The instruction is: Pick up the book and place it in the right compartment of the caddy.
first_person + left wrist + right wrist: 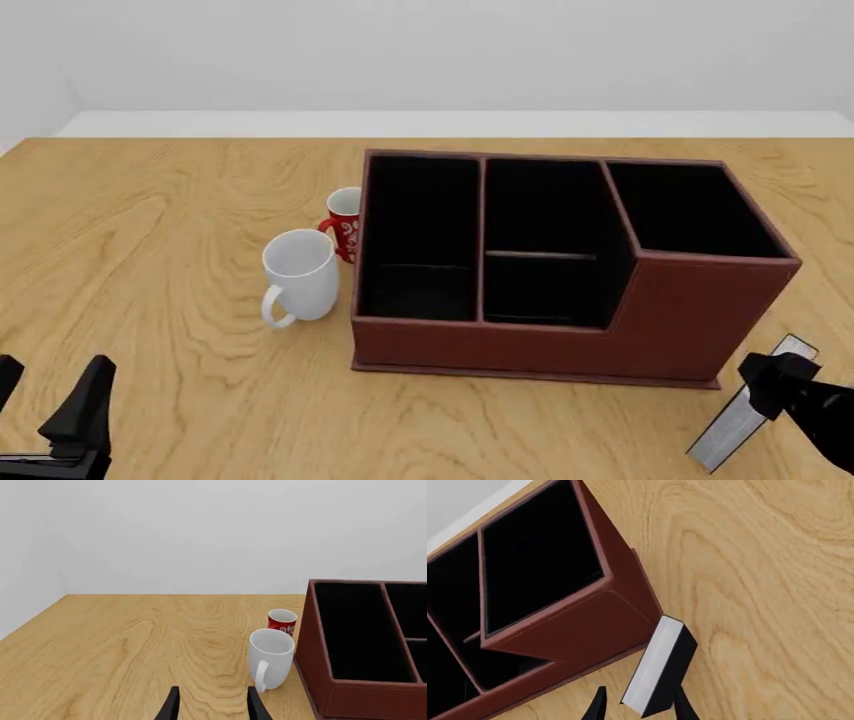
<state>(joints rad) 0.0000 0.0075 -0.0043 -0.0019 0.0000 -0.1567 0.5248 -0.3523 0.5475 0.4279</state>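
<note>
Right gripper [639, 706] open at book [657, 667].
Book sits off caddy [561, 300] near table's [160, 260] front-right corner; left gripper [212, 706] fingers apart.

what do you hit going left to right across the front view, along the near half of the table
left gripper → white mug → caddy → book, with the right gripper on it
</note>
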